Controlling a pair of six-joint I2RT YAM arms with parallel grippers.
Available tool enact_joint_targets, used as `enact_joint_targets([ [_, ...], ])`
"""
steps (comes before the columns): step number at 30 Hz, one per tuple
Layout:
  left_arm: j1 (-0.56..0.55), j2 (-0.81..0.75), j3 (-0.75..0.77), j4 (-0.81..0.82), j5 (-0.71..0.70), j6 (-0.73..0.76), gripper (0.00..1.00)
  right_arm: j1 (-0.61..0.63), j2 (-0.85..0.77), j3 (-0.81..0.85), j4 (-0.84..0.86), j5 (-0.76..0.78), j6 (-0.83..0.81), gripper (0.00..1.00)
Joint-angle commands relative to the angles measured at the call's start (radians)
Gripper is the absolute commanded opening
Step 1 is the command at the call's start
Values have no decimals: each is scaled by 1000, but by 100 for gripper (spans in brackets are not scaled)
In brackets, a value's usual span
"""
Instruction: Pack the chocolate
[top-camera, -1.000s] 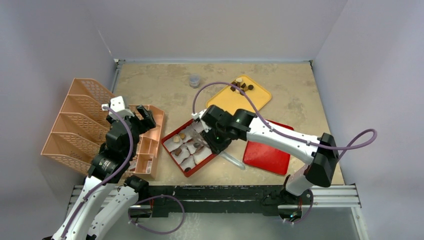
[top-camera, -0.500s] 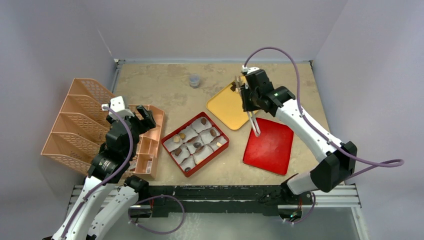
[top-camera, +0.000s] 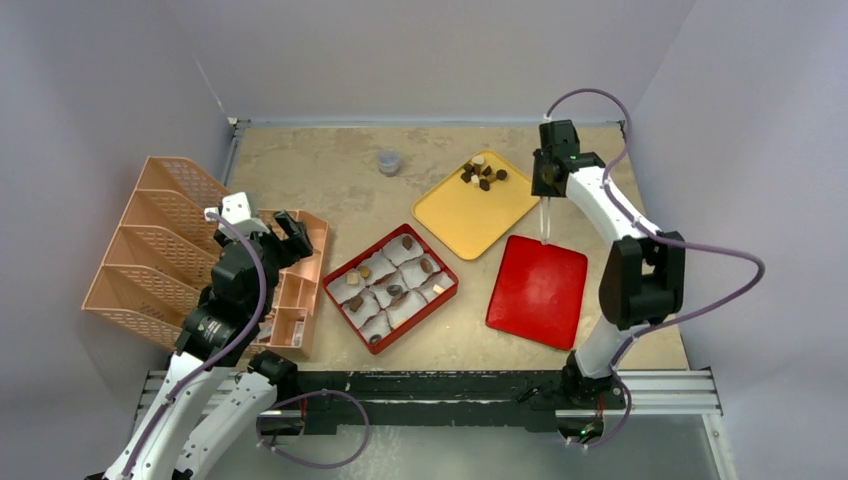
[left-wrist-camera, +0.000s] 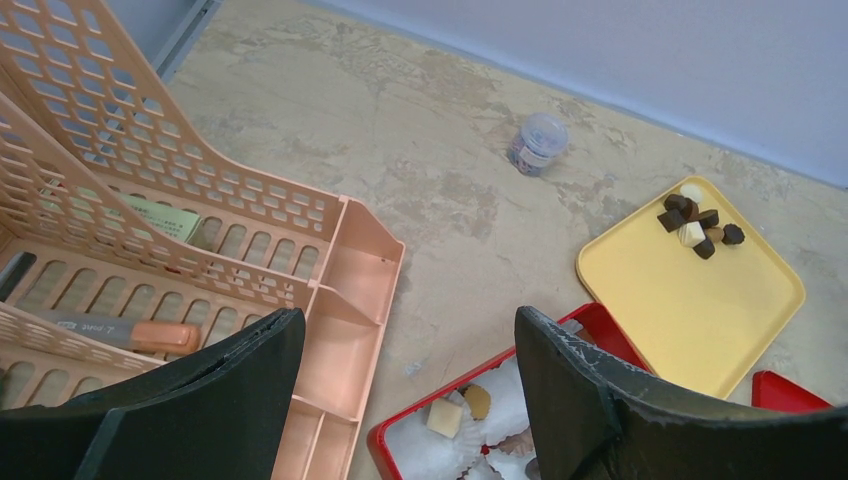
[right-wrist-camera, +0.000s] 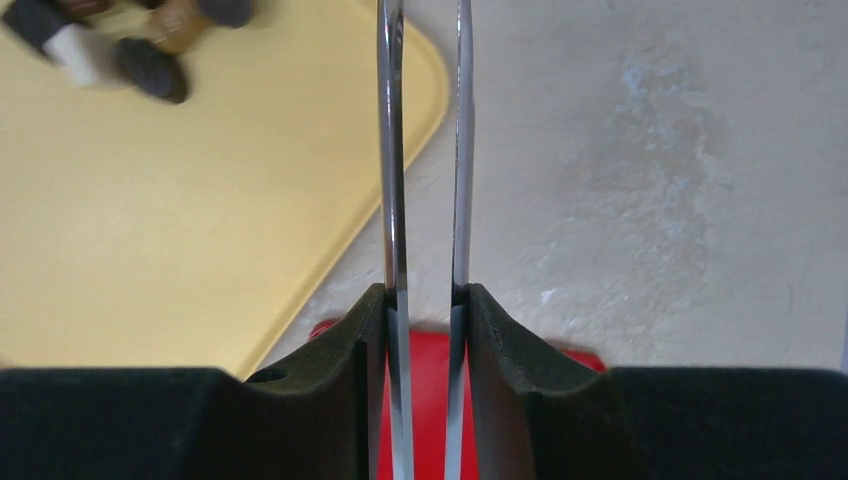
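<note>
Chocolate (top-camera: 482, 173): your loose pile sits at the far corner of the yellow tray (top-camera: 470, 215) — more pieces lie in paper cups (top-camera: 384, 272) inside the red box (top-camera: 433, 257).
Right gripper (right-wrist-camera: 425, 310): pinching metal tongs (right-wrist-camera: 393, 150), just beside the tray, near the red lid (top-camera: 538, 290).
Left gripper (left-wrist-camera: 410, 325): spread wide — hovering over your orange organizer (left-wrist-camera: 340, 300).

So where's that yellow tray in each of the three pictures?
Top external: yellow tray right of centre, toward the back.
Left wrist: tray at the right, mid-height.
Right wrist: tray fills the left, beside the tweezers.
Shared landmark: the chocolate pile on its corner.
</note>
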Motion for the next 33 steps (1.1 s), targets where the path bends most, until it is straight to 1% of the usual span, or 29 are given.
enact_joint_targets([
  [1,4,-7,6,36,12,0,76,-88,69,80,99,-7,-51,34],
  [5,4,-7,5,38,15,-1,76,-153,179,128,124,-61,-74,34],
  [8,4,-7,7,37,15,0,76,-173,246,184,118,-57,-100,35],
  [12,4,-11,6,35,13,-1,76,-183,311,250,118,-60,-145,36],
  [14,4,-12,6,37,11,0,76,-219,346,285,109,-65,-162,37],
  [21,4,-10,5,36,11,-1,76,-279,448,364,80,-131,-170,40],
  [25,4,-8,6,37,11,-1,76,-299,485,372,108,-165,-169,40],
  [27,4,-8,6,37,11,-1,76,-300,497,393,87,-170,-171,42],
  [31,4,-10,6,34,8,-1,76,-300,468,397,64,-164,-160,51],
  [33,4,-12,6,34,5,-1,76,-298,441,401,43,-102,-149,54],
])
